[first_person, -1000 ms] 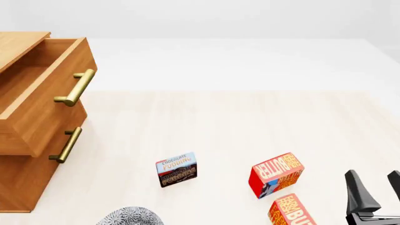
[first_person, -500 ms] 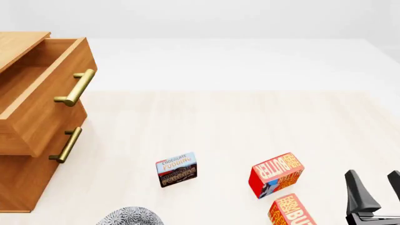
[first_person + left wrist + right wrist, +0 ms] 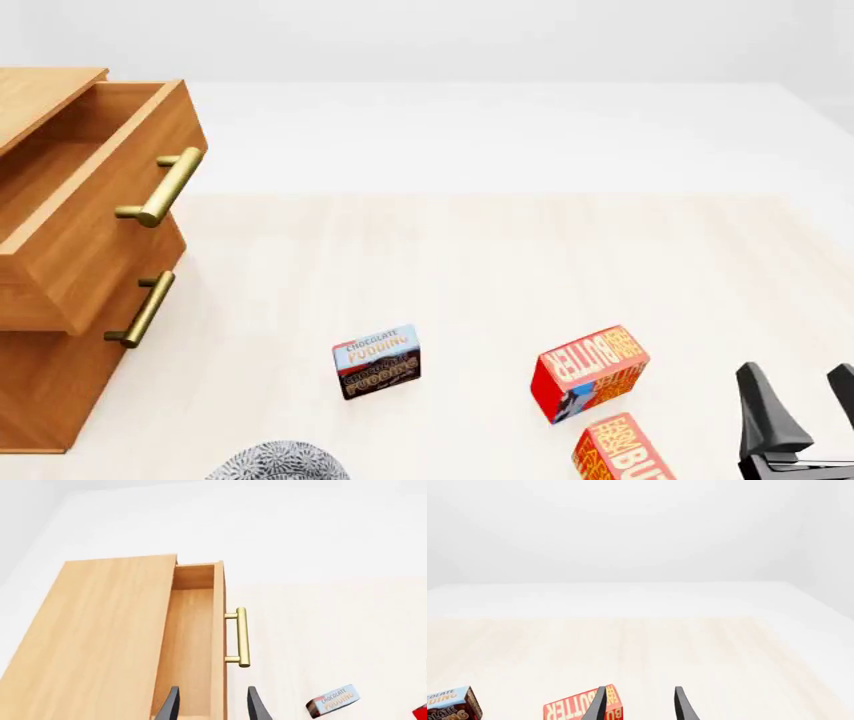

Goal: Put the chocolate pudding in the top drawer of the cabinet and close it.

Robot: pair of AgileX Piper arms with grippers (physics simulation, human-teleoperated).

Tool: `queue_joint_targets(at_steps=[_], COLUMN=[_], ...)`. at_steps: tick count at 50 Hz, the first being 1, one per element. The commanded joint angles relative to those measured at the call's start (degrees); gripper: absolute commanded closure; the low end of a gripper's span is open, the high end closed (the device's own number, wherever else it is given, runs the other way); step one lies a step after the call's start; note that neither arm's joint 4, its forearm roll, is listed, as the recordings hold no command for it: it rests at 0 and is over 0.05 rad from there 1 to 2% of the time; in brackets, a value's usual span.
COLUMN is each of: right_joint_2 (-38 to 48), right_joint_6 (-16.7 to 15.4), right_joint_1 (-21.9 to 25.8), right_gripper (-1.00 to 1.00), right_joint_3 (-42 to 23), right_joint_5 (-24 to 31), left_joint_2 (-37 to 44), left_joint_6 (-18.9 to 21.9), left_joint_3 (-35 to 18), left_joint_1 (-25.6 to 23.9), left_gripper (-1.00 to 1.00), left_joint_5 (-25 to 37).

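The chocolate pudding stands on the table in the front middle; it also shows in the left wrist view and at the edge of the right wrist view. The cabinet is at the left. Its top drawer is pulled open, with its brass handle facing right. In the left wrist view my left gripper is open and empty, over the open top drawer near its handle. My right gripper is open and empty at the front right, also seen from its wrist.
Two red-orange butter boxes lie between the pudding and my right gripper; one is just ahead of the right fingers. A grey speckled rounded object sits at the front edge. The second drawer's handle is below the open drawer.
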Motion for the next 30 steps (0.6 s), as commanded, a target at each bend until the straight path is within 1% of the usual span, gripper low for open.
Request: queue_joint_targets(at_steps=[1, 4, 6, 9, 11, 18, 20, 21, 24, 25, 30], right_joint_2=[0.0, 0.0, 0.0, 0.0, 0.0, 0.0, 0.1, 0.1, 0.1, 0.1, 0.1], right_joint_6=[0.0, 0.0, 0.0, 0.0, 0.0, 0.0, 0.0, 0.0, 0.0, 0.0, 0.0], right_joint_1=[0.0, 0.0, 0.0, 0.0, 0.0, 0.0, 0.0, 0.0, 0.0, 0.0, 0.0], right_gripper=[-1.0, -1.0, -1.0, -1.0, -1.0, -1.0, -1.0, -1.0, -1.0, -1.0, -1.0], right_joint_3=[0.0, 0.0, 0.0, 0.0, 0.0, 0.0, 0.0, 0.0, 0.0, 0.0, 0.0], right_joint_5=[0.0, 0.0, 0.0, 0.0, 0.0, 0.0, 0.0, 0.0, 0.0, 0.0, -0.1], left_joint_2=[1.6, 1.5, 1.7, 1.7, 2.2, 2.6, 2.7, 3.1, 3.5, 4.1, 4.3], left_joint_6=[-0.6, -0.6, -1.8, -1.5, -3.4, -3.1, -3.1, -4.0, -4.0, -5.0, -4.9], left_joint_3=[0.1, 0.6, 1.5, 1.9, 2.7, 4.2, 5.0, 5.6, 6.8, 8.2, 9.9], left_joint_1=[-0.3, -0.1, -0.8, -1.0, -2.7, -2.0, -2.0, -2.7, -2.8, -3.0, -2.9], left_gripper=[-1.0, -1.0, -1.0, -1.0, -1.0, -1.0, -1.0, -1.0, -1.0, -1.0, -1.0], left_joint_5=[2.8, 3.0, 2.8, 2.6, 2.7, 1.8, 1.3, 1.2, -0.2, -1.0, -2.4])
